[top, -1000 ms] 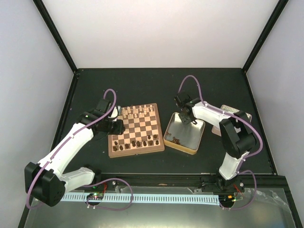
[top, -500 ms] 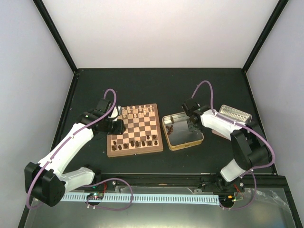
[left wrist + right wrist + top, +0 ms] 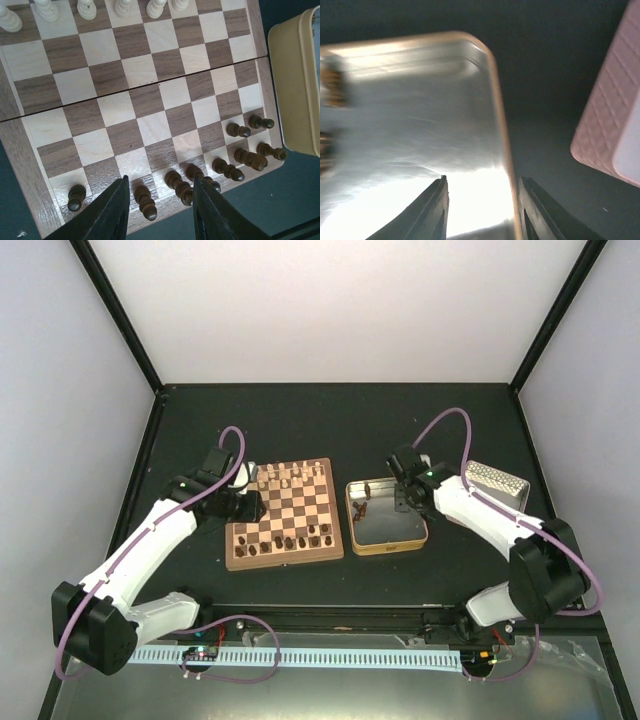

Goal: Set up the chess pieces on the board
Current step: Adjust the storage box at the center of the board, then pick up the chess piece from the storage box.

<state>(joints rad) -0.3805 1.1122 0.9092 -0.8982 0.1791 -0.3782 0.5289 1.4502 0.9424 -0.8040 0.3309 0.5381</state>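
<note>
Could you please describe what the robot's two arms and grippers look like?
Both the left arm and right arm have white links, black joints and a looping purple cable. The left gripper and right gripper each have two dark, tapered fingers.

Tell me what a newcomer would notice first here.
The shiny tin right of the board stands out, a few dark pieces lying in its far left part and the right gripper open over its rim. On the board, more dark pieces crowd the near edge, cream pieces line the far row, and the left gripper hangs open above the near row.
</note>
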